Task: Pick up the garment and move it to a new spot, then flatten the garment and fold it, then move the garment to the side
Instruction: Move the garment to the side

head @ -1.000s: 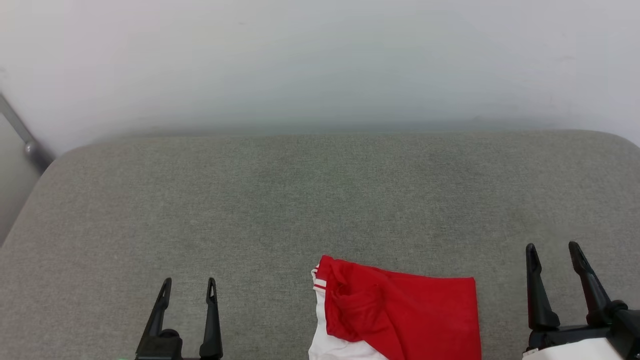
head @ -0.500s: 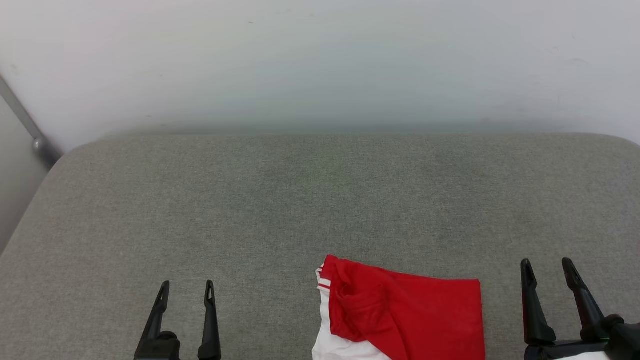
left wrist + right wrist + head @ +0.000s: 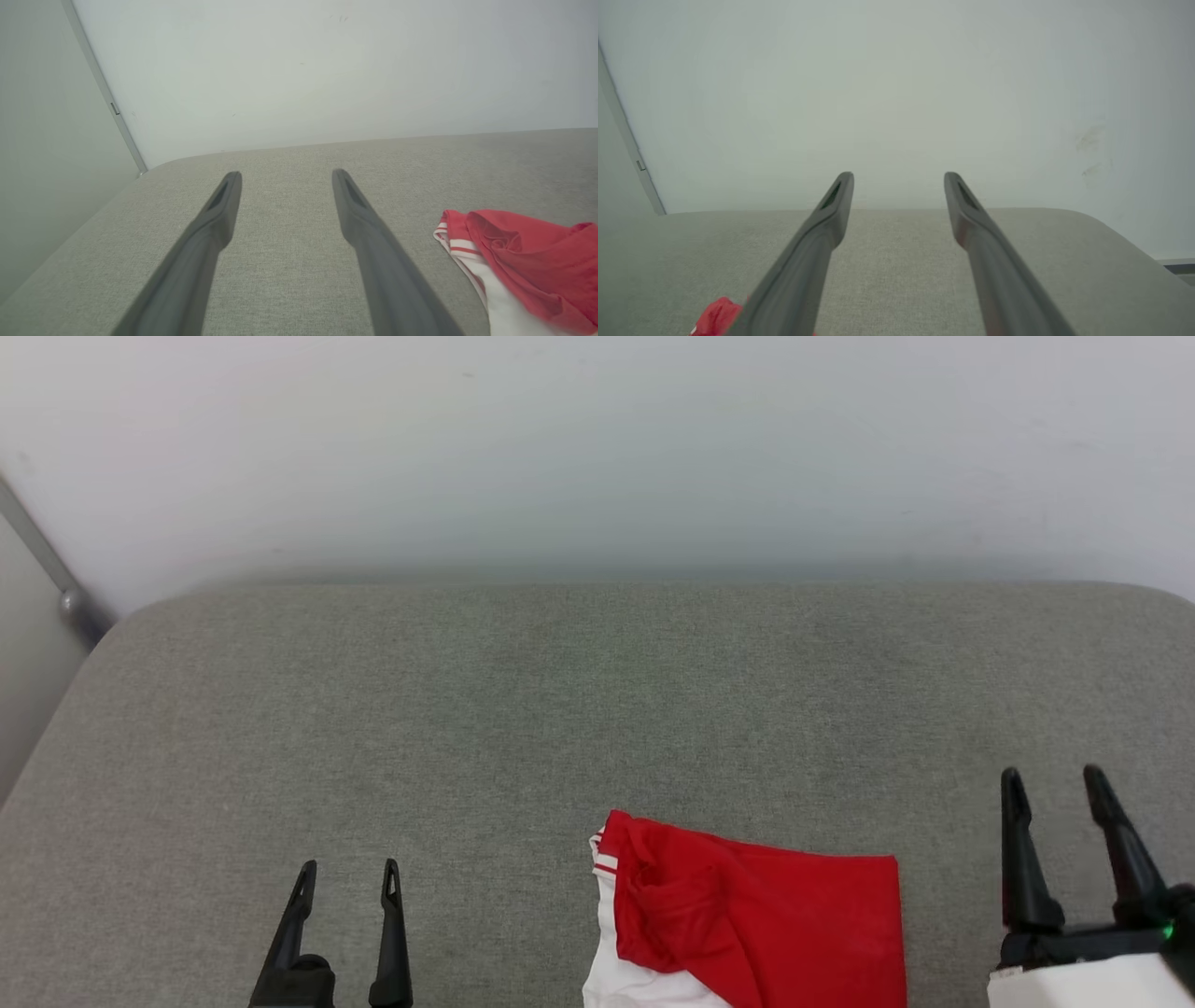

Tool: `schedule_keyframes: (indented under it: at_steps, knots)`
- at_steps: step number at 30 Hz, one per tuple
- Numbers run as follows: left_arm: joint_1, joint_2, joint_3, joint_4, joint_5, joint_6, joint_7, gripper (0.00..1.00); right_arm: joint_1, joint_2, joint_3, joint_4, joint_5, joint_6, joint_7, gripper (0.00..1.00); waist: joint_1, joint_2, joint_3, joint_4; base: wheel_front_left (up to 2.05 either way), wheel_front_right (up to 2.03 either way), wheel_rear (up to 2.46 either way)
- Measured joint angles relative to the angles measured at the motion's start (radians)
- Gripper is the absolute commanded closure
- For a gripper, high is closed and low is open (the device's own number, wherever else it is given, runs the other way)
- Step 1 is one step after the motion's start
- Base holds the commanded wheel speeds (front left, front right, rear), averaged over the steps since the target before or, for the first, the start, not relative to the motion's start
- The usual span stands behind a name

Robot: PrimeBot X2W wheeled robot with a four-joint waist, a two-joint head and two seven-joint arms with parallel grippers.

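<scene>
Head view: red/wht garment (image 3: 766, 924) btm-ctr

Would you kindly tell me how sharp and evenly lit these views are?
Head view: soft, even light, no glare, the garment crisp. Left wrist view: the left gripper blurs toward the bottom edge; the cushion sharp. Right wrist view: the right gripper soft, wall hazy.
</scene>
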State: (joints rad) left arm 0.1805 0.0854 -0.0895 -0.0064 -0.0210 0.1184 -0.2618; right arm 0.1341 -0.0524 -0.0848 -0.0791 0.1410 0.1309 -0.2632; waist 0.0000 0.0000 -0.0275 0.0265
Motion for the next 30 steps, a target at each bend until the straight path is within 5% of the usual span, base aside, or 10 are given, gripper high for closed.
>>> schedule_keyframes:
  at_steps: [5,8,11,22,30]
  knots:
    - [0.000,-0.002,0.004,-0.001,0.000,-0.001,0.000,0.00,-0.116,-0.026,-0.011,-0.058,-0.037,0.000,0.000,0.00,0.0000,0.0000,0.012,-0.005,0.00,0.00,0.00]
    - [-0.001,-0.003,0.006,-0.002,0.000,-0.003,0.000,0.00,-0.183,-0.098,0.004,-0.062,-0.039,0.000,0.017,0.00,0.0000,0.0000,0.020,-0.006,0.00,0.00,0.00]
    - [-0.001,-0.005,0.006,-0.002,0.000,-0.004,0.000,0.00,-0.242,-0.190,0.062,-0.042,0.004,0.000,0.147,0.00,0.0000,0.0001,0.028,-0.005,0.00,0.00,0.00]
    - [-0.041,-0.015,0.001,-0.008,0.000,-0.009,0.000,0.00,-0.276,-0.520,0.269,0.030,0.569,0.000,0.887,0.00,0.0001,0.0000,0.099,0.004,0.00,0.00,0.00]
    - [-0.084,-0.021,-0.004,-0.014,0.000,-0.012,0.000,0.00,-0.190,-0.595,0.345,0.070,0.806,0.000,1.021,0.00,0.0001,0.0000,0.166,0.023,0.00,0.00,0.00]
